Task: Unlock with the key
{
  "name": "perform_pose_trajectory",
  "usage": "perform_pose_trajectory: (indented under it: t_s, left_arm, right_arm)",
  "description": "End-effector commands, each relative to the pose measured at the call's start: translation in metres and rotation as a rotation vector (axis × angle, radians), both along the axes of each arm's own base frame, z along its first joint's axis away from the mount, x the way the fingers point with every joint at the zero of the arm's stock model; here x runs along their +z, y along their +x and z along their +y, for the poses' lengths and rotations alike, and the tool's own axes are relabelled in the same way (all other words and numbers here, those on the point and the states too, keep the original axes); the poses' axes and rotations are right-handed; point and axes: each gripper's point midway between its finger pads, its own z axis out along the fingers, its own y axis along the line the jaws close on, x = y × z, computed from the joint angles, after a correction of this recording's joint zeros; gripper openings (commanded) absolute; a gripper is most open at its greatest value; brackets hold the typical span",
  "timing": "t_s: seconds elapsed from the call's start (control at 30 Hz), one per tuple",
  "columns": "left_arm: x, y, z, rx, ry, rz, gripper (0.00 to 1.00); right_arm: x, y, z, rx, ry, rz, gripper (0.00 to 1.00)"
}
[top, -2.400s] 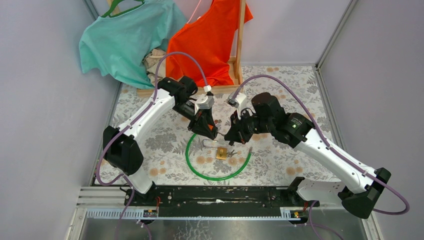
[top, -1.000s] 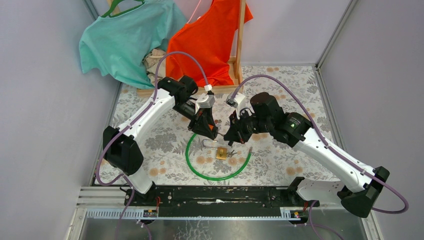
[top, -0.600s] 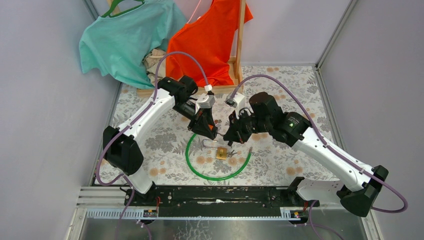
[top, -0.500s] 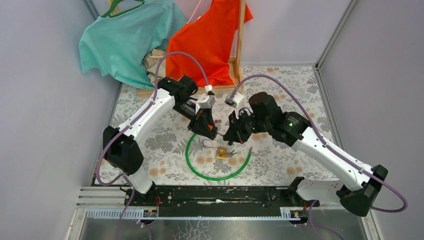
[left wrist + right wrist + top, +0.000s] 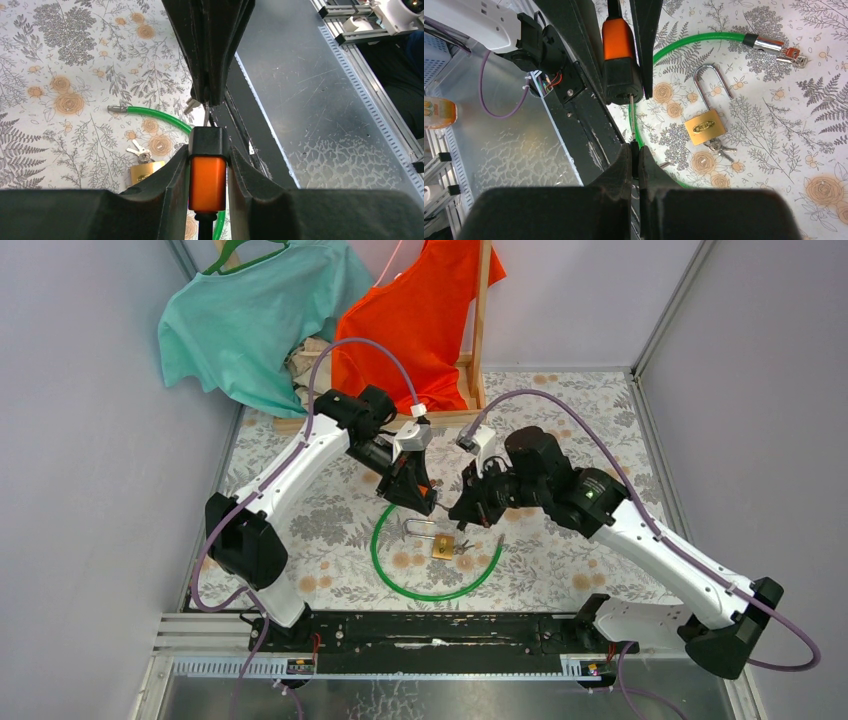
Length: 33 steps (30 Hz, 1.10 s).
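Holds orange-and-black plastic padlock aloft over floral counter [image 5: 75, 50] in clenched left claw [image 5: 207, 150]; pinches thin silver key [image 5: 631, 120] in tightly closed right claw [image 5: 634, 149], tip touching the padlock's black end.

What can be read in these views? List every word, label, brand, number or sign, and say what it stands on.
No text is legible in any view.
brass padlock: an oval stamped mark on its face, too small to read.
orange-and-black padlock: no marking shows.
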Motion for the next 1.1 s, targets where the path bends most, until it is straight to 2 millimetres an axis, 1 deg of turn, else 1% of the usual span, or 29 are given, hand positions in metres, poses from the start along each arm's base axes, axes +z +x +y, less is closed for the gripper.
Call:
perform_pose_trajectory:
  t_s: [0.0,0.2,0.33,0.43,0.6,0.77,1.07]
  left_arm:
    - [0.025,-0.006,-0.005,-0.006,-0.074,0.047,0.01]
    - [0.031,-0.005,-0.005,0.002,-0.084,0.051,0.01]
    - [0.03,-0.005,-0.004,0.005,-0.082,0.051,0.01]
    - [0.03,-0.005,-0.004,0.005,-0.082,0.054,0.01]
    - [0.028,-0.004,-0.004,0.006,-0.074,0.056,0.01]
    - [0.026,-0.004,-0.004,0.006,-0.072,0.062,0.01]
    - [0.028,-0.004,-0.004,0.006,-0.077,0.064,0.01]
  right_arm:
    - [0.013,-0.002,-0.006,-0.026,0.034,-0.049,0.0]
    - [0.025,-0.005,-0.016,-0.039,0.028,-0.075,0.0]
    - [0.029,-0.006,-0.019,-0.038,0.025,-0.082,0.0]
    - [0.03,-0.005,-0.016,-0.032,0.03,-0.079,0.0]
    - [0.04,-0.004,-0.009,-0.014,0.062,-0.092,0.0]
    - [0.045,-0.002,-0.001,0.01,0.076,-0.093,0.0]
    - [0.039,0.003,0.005,0.019,0.064,-0.088,0.0]
